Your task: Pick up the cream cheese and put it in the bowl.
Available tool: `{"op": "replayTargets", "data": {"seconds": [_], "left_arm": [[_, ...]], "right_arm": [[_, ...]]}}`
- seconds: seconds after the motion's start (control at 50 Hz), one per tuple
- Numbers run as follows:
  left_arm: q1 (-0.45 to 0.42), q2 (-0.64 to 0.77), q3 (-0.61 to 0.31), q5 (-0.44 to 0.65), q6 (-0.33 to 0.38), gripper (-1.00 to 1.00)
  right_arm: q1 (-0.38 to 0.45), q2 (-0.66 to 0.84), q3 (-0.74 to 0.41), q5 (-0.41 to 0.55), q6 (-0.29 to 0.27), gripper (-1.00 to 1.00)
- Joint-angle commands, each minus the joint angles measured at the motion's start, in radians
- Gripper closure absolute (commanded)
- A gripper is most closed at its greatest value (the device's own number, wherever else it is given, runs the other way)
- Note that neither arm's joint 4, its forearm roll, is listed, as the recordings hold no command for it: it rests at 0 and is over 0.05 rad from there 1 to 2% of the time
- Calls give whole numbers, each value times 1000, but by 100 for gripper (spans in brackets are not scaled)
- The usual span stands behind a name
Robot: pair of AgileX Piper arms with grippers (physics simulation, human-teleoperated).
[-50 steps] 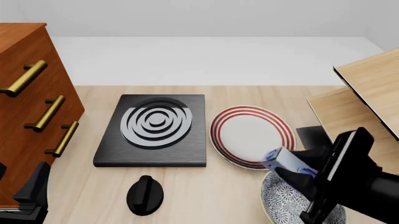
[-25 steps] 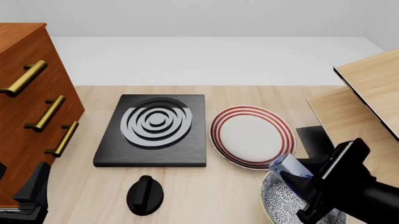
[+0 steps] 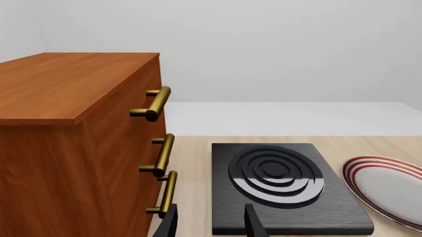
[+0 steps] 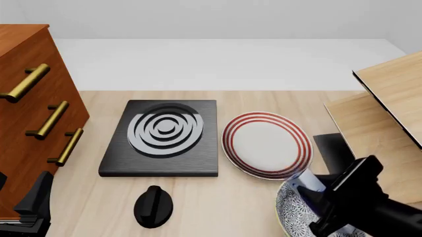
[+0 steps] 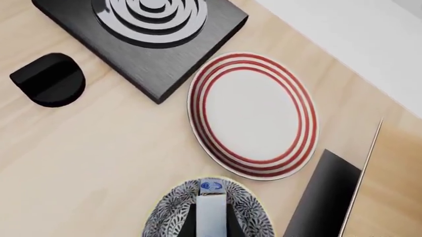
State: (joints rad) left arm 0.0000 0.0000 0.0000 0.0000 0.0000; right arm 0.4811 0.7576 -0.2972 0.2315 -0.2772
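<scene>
Now cream cheese (image 5: 212,213) over bowl (image 5: 170,213)

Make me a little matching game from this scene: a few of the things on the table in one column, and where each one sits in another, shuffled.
Things:
1. cream cheese
2. plate
3. black knob
4. stove block

Places, as seen in the front view:
A. on the table between the stove block and the right arm
B. on the table in front of the stove block, nearer the arms
C. between the right gripper's fingers, over the bowl
D. beside the wooden drawer cabinet

Pairs: 1-C, 2-A, 3-B, 4-D
</scene>
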Motion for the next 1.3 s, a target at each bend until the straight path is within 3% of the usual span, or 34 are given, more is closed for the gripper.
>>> {"op": "replayTargets", "data": {"seconds": [0.02,0.6,1.16,1.18,1.3], "left_arm": [[0,0,0,0,0,-100],[0,0,0,0,0,-100],[0,0,0,0,0,-100],[0,0,0,0,0,-100],[0,0,0,0,0,-100]], "right_arm": [[-20,39,32,-66,26,100],[-57,139,111,-216,56,100],[-55,157,122,-236,61,100],[-55,158,123,-238,60,-100],[-52,150,121,-228,60,-100]]}}
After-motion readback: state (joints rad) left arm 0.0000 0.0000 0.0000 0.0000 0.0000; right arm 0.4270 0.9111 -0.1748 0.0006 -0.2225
